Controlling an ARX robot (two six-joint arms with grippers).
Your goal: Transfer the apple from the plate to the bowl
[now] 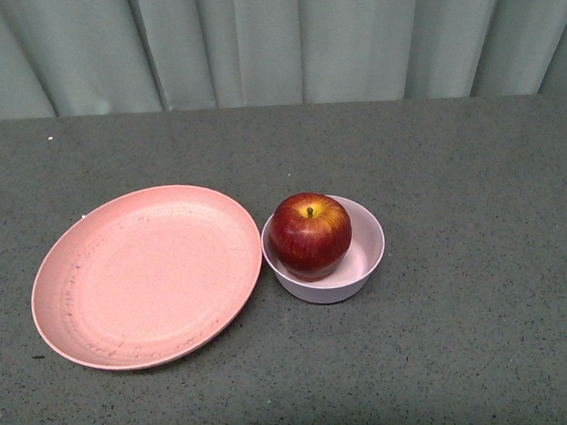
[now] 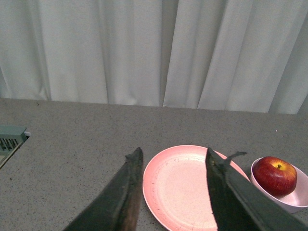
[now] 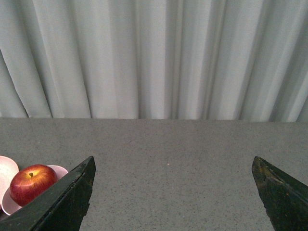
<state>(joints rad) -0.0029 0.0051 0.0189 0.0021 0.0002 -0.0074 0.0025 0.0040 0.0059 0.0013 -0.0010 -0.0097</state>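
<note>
On the grey desk (image 1: 488,253) before the pale curtain (image 1: 276,32), the apple (image 1: 311,234) sits inside the small bowl (image 1: 369,265), stem upward, filling most of it and rising well above the rim; the wide plate (image 1: 144,276) lies bare just beside the bowl on its left, their rims nearly touching; neither arm shows from the front view. From the left wrist, the left hand (image 2: 173,159) hangs over the near edge of the plate (image 2: 183,187) with its two dark fingers spread and nothing between them; the apple (image 2: 275,175) and bowl (image 2: 298,195) lie off to one side of it, well clear. From the right wrist, the right hand (image 3: 173,166) is spread wider, gripping nothing, with only bare desk (image 3: 173,144) between its fingers; the apple (image 3: 32,183) in its bowl (image 3: 60,170) sits just past one finger (image 3: 72,192).

To my eye the transfer itself looks finished: the fruit is where the task wants it and both hands are released; what remains is only the wind-down. The next move, I would judge, calls for little more than keeping both arms clear of the bowl, since the apple stands tall in it and a careless brush could tip it out or nudge the bowl against the plate.
</note>
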